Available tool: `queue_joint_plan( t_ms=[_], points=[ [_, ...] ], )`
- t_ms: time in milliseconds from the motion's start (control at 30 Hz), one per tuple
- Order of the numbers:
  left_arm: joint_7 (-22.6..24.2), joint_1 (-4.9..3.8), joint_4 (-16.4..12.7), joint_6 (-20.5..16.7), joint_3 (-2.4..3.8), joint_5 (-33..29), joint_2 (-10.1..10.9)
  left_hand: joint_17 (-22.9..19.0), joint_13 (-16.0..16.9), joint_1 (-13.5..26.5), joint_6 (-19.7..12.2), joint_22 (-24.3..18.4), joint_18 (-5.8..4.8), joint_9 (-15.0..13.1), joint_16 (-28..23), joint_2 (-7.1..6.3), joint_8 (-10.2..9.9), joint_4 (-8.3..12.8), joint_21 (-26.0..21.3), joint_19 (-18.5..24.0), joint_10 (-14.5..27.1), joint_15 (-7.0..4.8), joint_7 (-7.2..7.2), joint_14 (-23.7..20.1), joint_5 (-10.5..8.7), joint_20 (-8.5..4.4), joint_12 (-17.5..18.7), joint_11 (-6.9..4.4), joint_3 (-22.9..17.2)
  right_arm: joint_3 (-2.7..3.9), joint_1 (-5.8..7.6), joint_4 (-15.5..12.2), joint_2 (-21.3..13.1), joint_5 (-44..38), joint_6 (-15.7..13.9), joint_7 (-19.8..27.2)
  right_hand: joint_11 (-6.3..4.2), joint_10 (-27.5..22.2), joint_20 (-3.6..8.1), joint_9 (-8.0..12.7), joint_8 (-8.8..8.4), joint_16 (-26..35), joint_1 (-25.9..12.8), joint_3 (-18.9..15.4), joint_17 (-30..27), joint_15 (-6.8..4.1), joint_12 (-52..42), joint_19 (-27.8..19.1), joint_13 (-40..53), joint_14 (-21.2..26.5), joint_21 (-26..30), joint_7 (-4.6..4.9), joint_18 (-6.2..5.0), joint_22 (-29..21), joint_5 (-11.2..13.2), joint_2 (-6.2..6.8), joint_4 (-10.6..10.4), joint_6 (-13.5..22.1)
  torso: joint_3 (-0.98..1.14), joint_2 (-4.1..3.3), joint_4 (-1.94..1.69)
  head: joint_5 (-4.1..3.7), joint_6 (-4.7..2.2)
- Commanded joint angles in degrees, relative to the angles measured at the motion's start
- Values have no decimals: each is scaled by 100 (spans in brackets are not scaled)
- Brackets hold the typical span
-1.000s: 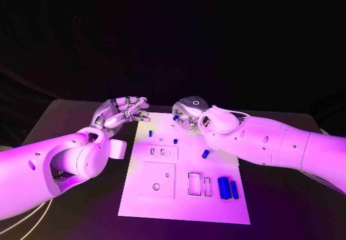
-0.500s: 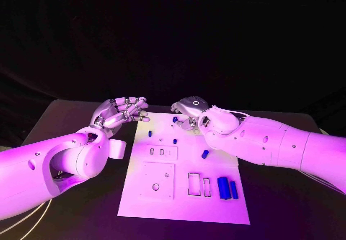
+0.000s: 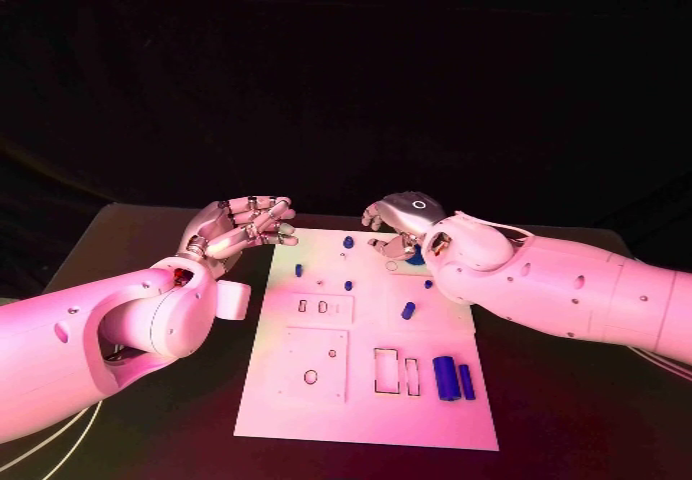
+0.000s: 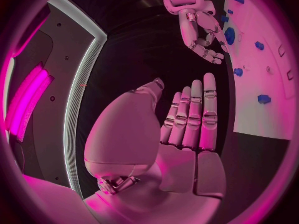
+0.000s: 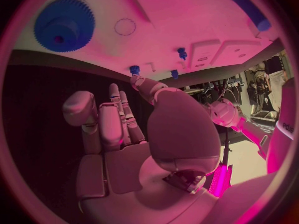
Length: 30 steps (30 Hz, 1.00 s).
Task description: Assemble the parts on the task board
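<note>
The white task board (image 3: 368, 400) lies mid-table. A small blue peg (image 3: 348, 241) stands near its far edge, with more pegs (image 3: 299, 269) (image 3: 349, 285) behind the slots. My right hand (image 3: 401, 222) hovers over the far right corner, fingers apart and holding nothing, just above a blue gear (image 3: 415, 257). The right wrist view shows that gear (image 5: 64, 25) flat on the board beyond my right hand's (image 5: 118, 129) bent fingers. My left hand (image 3: 238, 228) floats off the board's far left corner, holding nothing; in the left wrist view its fingers (image 4: 190, 114) are stretched out.
Two blue cylinders (image 3: 446, 377) (image 3: 466, 381) lie side by side at the board's near right, beside rectangular slots (image 3: 388, 368). Two short blue pieces (image 3: 408, 310) (image 3: 428, 283) lie under my right forearm. Dark table surrounds the board.
My right hand has let go of the small peg at the far edge and drawn away to the right, uncovering the gear. The left hand has stayed put.
</note>
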<state>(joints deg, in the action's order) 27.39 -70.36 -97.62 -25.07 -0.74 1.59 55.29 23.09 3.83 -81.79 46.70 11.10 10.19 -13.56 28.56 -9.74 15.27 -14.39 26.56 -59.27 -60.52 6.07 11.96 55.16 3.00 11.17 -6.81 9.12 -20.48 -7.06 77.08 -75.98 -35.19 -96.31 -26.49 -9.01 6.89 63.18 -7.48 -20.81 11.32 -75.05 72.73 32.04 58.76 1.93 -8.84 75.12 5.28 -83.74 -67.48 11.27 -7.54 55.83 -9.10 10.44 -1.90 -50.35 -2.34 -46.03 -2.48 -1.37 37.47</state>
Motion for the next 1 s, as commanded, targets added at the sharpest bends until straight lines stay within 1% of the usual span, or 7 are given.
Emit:
queue_joint_plan(
  t_ms=[33,167,200,267,367,633,1000],
  points=[
    [27,-11,-1,118,4,-25,-3,6,6,-10,-44,8,11,6,24,30,-38,-6,19,31,27,6,55,-31,-13,-2,36,15,-12,36,94,-297,-325,827,10,110,-172,722,66,-7,14,-78,-26,-18,107,-133,-377,92,203,-54,-97,-113,98,145,78,111,-41,-44,10,43,50,-3,-23],
    [22,-11,8,129,3,-26,-7,12,7,-13,-40,9,12,4,28,33,-36,-4,23,34,20,5,48,-35,-14,-2,36,11,-13,59,201,-534,-724,1750,379,123,-400,1290,284,-79,127,-182,-100,-310,249,-364,-1273,181,886,-100,-221,-318,132,335,-190,223,-90,-136,13,80,75,-28,-29],
    [21,-11,11,132,3,-26,-10,12,7,-13,-40,9,12,4,28,33,-36,-4,23,34,20,5,48,-35,-14,-2,36,11,-13,63,227,-576,-822,2008,488,122,-404,1363,293,-84,124,-211,-138,-387,305,-344,-1473,210,1040,-111,-266,-304,154,405,-150,258,-107,-91,14,87,81,-23,-67],
    [19,-10,15,135,3,-26,-13,12,7,-13,-40,9,12,4,28,33,-36,-4,23,34,20,5,48,-35,-14,-2,36,11,-13,68,258,-619,-956,2352,651,110,-416,1190,269,-231,308,-601,-105,-677,953,-366,-4799,401,4452,-250,-564,-278,257,845,-292,223,-159,164,17,104,87,-31,-108],
    [16,-10,24,140,2,-26,-21,17,8,-16,-38,10,12,3,31,33,-35,-2,25,36,16,4,44,-38,-14,-2,36,8,-13,71,292,-622,-1115,2751,904,61,-327,1693,245,-331,475,-1002,-156,-742,1786,-250,-6716,628,6601,-395,-939,-220,333,1408,-382,123,-286,405,26,119,96,-31,-125],
    [13,-9,33,149,2,-27,-37,19,8,-17,-37,11,12,3,32,33,-35,-1,26,37,14,3,42,-40,-14,-2,36,7,-13,59,289,-474,-1141,2976,1212,-57,-202,2115,129,-425,683,-1380,-130,-788,2727,-147,-7535,945,7628,-549,-1484,-136,486,2208,-421,80,-362,756,29,115,92,-30,-88],
    [14,-8,38,161,1,-27,-58,19,8,-17,-37,11,12,3,32,33,-35,-1,26,37,14,3,42,-40,-14,-2,36,7,-13,24,135,-166,-868,2773,1222,-176,-151,2264,78,-423,711,-1418,-98,-815,2832,-97,-7723,999,7884,-566,-1596,-88,516,2376,-399,76,-376,996,27,111,84,-88,0]
  ],
)
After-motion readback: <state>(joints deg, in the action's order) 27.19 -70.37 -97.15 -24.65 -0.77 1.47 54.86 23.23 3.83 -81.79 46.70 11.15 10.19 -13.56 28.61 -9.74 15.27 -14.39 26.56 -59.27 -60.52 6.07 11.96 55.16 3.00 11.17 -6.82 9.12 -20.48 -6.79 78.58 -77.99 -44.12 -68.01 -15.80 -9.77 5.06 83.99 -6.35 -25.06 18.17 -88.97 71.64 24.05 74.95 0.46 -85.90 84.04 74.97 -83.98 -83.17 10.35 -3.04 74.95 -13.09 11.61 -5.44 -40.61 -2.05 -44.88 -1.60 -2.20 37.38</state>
